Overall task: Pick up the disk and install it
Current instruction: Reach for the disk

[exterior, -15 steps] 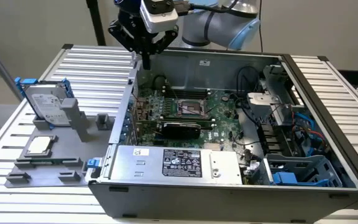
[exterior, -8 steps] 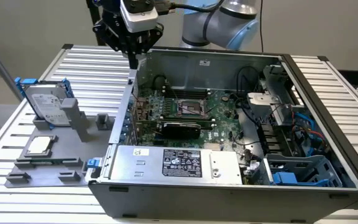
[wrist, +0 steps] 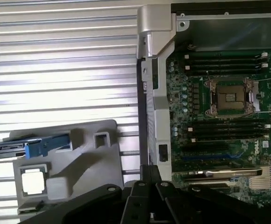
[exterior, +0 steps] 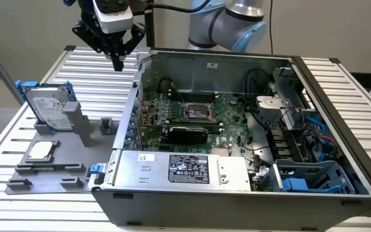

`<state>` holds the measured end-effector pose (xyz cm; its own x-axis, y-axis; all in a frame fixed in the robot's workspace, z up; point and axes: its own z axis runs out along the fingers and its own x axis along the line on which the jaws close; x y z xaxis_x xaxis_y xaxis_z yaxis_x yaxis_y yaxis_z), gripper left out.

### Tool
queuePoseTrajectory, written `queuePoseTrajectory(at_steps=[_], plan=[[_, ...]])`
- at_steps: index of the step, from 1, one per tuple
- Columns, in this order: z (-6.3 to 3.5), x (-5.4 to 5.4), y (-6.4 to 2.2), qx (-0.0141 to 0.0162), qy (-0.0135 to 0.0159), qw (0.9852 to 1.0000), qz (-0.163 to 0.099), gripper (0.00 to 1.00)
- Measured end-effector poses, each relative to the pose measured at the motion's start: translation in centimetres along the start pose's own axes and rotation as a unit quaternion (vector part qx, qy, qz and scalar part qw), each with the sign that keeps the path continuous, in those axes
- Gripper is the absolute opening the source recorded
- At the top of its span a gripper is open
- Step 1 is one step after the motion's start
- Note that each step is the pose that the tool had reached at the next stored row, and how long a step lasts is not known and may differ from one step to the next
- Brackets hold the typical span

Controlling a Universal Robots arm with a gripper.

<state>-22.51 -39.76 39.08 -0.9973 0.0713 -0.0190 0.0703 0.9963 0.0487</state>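
**Disk not picked up yet**

The pincer hangs high over the bench, tips pressed together, holding nothing. The disk stands in its grey holder (blue frame and all), beside the open computer case. It looks like picking up and putting in are both left.

1. Your gripper, fingers closed together, hangs in open air over the slatted table, just outside the case wall.
2. From there towards the disk you see bare slats and open air above the disk.
3. A grey post stands against the disk on the exterior view's right.
4. Inside the case, note that cables cross beside the blue bay, and the labelled box borders it.
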Motion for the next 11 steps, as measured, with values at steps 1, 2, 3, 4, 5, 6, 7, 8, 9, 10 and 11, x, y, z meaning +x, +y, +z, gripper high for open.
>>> queuePoseTrajectory(at_steps=[1, 2, 3, 4, 5, 6, 7, 8, 9, 10, 11], plan=[[0.02, 0.5, -0.02, 0.0000, 0.0000, 1.0000, 0.000, 0.00], [0.04, 0.9, -0.05, 0.0000, 0.0000, 1.0000, 0.000, 0.00], [0.05, 1.4, -0.06, 0.0000, 0.0000, 1.0000, 0.000, 0.00], [0.07, 1.8, -0.08, 0.0000, 0.0000, 1.0000, 0.000, 0.00], [0.09, 2.3, -0.10, 0.0000, 0.0000, 1.0000, 0.000, 0.00], [0.11, 2.7, -0.12, 0.0000, 0.0000, 1.0000, 0.000, 0.00], [0.14, 3.2, -0.14, 0.0000, 0.0000, 1.0000, 0.000, 0.00], [0.16, 3.6, -0.16, 0.0000, 0.0000, 1.0000, 0.000, 0.00], [0.18, 4.1, -0.18, 0.0000, 0.0000, 1.0000, 0.000, 0.00], [0.21, 4.5, -0.20, 0.0000, 0.0000, 1.0000, 0.000, 0.00], [0.23, 5.0, -0.22, 0.0000, 0.0000, 1.0000, 0.000, 0.00]])
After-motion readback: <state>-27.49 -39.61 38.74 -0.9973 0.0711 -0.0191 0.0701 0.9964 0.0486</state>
